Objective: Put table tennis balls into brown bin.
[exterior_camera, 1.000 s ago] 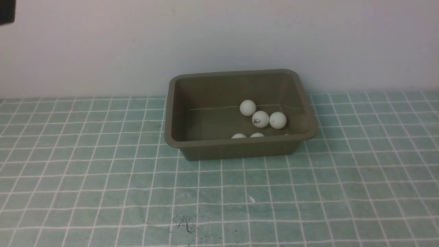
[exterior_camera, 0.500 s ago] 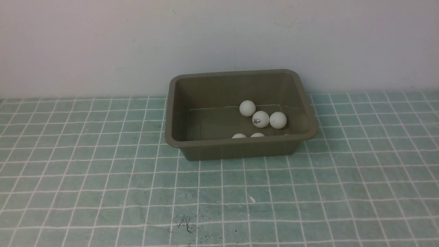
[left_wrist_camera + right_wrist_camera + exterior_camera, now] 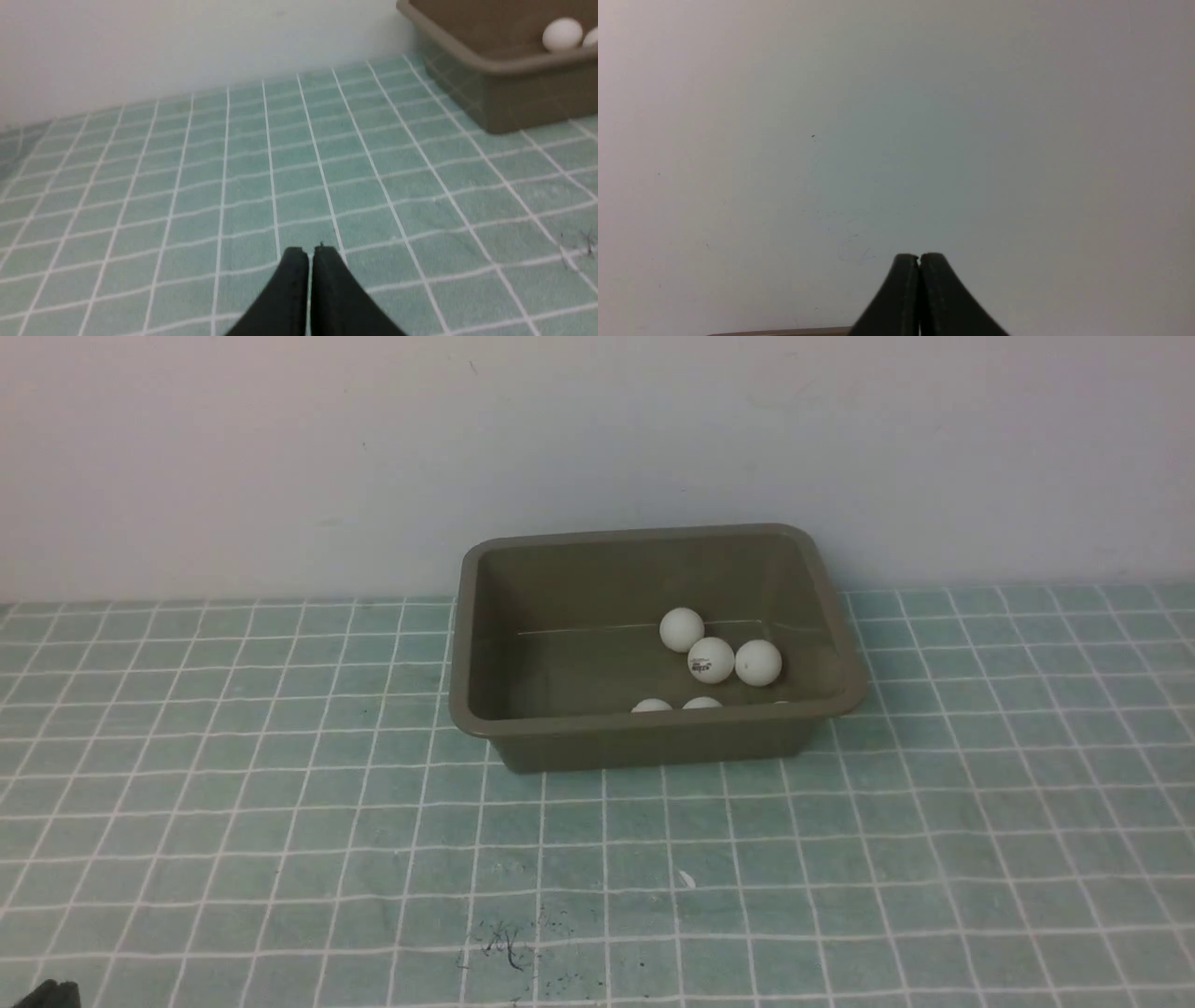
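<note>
Balls (image 3: 710,660) all sit in the brown bin (image 3: 653,733); left gripper (image 3: 310,252) and right gripper (image 3: 919,256) pinched closed, empty — just park them clear of the bin.

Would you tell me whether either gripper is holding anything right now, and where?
Nothing is held: the left gripper and right gripper are both shut empty.

The olive-brown rectangular plastic bin (image 3: 569,741) sits on the tiled surface (image 3: 280,821) against the wall; small white balls (image 3: 711,660) cluster inside toward four o'clock.
</note>
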